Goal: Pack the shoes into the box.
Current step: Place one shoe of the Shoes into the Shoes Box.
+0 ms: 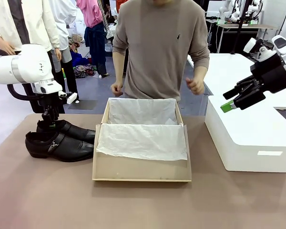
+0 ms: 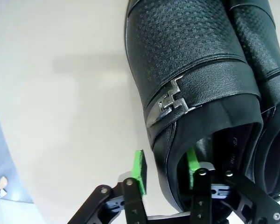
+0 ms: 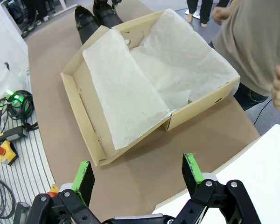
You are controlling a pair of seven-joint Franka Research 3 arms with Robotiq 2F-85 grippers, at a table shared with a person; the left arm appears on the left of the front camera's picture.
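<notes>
1. My left tool [image 2: 165, 168] stands astride the side wall of one of the shoes [image 1: 62, 143]. One green pad [image 2: 192, 163] is inside the opening and the other is just outside the leather. They do not bite yet but merely flank it.
2. From the front, that tool's tips merge with the black leather and are hard to make out. In my left wrist view the shoe's heel end is cut off by the bottom edge, behind my own fingers.
3. The metal buckle [image 2: 170, 100] is plain on the strap (its mate is only a sliver at 3 o'clock).
4. The pair lies side by side on the worktop [image 1: 47, 195], at 9 o'clock of the box [image 1: 140, 171], toes toward it.
5. The box lies open, holding white tissue paper [image 1: 143, 140], which hides its floor and drapes over the near flap.
6. My right tool [image 3: 137, 179] is spread wide, gripping nothing, above the white plastic box [image 1: 252, 138] at 3 o'clock.
7. A person [image 1: 159, 47] stands at 12 o'clock.
</notes>
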